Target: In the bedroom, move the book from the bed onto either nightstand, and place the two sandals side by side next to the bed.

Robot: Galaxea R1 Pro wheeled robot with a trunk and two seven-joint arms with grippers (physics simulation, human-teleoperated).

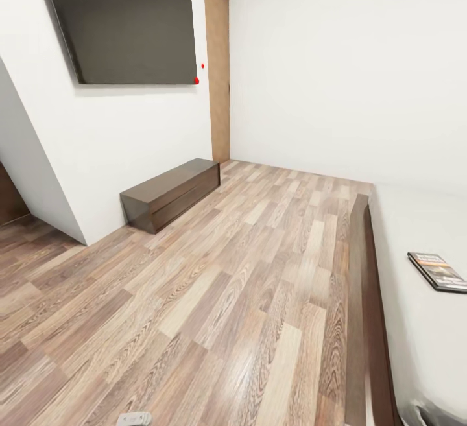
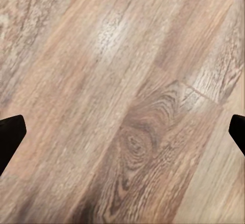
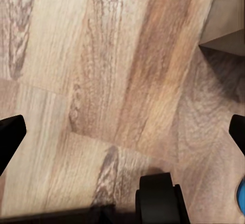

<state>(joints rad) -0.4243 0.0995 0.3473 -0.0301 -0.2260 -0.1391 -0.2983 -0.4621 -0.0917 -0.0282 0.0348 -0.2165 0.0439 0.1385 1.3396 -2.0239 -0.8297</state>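
- While our head camera looks across the wood-plank floor (image 1: pixel 214 296), the book (image 1: pixel 438 272) lies on the bed (image 1: pixel 421 348), near its dark frame.
- Left gripper (image 2: pixel 122 137): fingers spread wide over floor, holding nothing.
- Right gripper (image 3: pixel 122 137): likewise spread, empty.
- Far from the bed, a low dark bench (image 1: pixel 172 192) sits below a wall television (image 1: pixel 123 21).

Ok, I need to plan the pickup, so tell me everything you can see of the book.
The book is a thin paperback with a dark cover and an orange band near its far edge. It lies flat, closed, on the off-white mattress of the bed, near the head view's right edge. Nothing else touches it.
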